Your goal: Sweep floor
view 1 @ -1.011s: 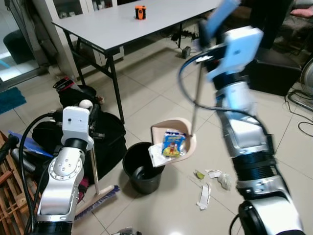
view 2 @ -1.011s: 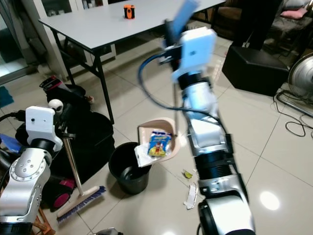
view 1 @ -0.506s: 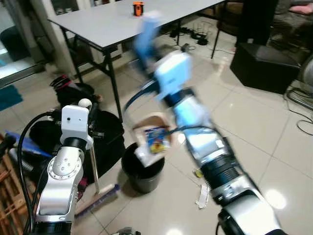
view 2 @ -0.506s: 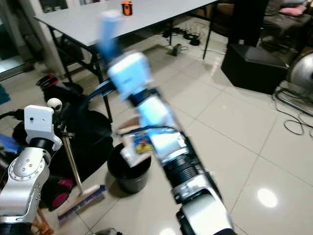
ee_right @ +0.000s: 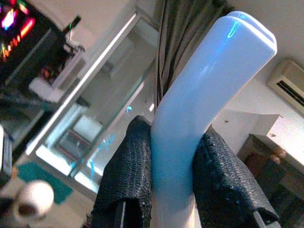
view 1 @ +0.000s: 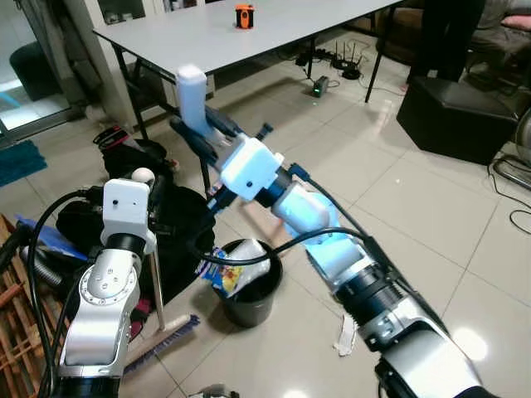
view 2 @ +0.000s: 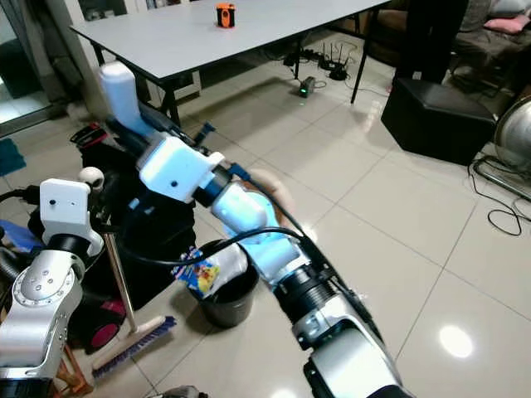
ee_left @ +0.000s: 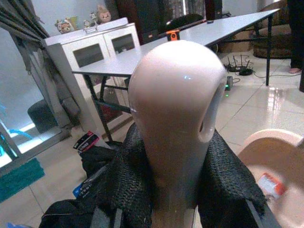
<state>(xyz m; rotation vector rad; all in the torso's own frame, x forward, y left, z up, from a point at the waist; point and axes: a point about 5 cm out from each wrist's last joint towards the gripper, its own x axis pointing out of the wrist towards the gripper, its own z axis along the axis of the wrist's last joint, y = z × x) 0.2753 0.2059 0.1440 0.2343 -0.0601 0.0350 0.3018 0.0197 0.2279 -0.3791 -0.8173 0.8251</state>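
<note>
My right gripper (view 1: 199,128) is shut on the pale blue dustpan handle (ee_right: 199,90), which sticks up past its fingers (ee_right: 128,166). The arm reaches left across the scene and the pinkish dustpan (view 2: 270,189) is tipped over the black bin (view 1: 249,303). A blue and yellow packet (view 1: 222,278) and white paper hang at the bin's rim. My left gripper (ee_left: 175,180) is shut on the broom handle just below its round knob (view 1: 144,175). The broom stands upright with its head (view 1: 166,336) on the tiles left of the bin.
White paper scraps (view 1: 344,332) lie on the tiles right of the bin. Black bags (view 1: 178,224) sit behind the broom. A grey table (view 1: 207,37) with an orange object (view 1: 243,16) stands at the back. A black box (view 1: 460,112) and cables are at the right.
My right arm has swung left with the dustpan and tilted it over the bin. The packet and paper slid out of the pan to the bin's rim. The left arm and broom stayed put.
</note>
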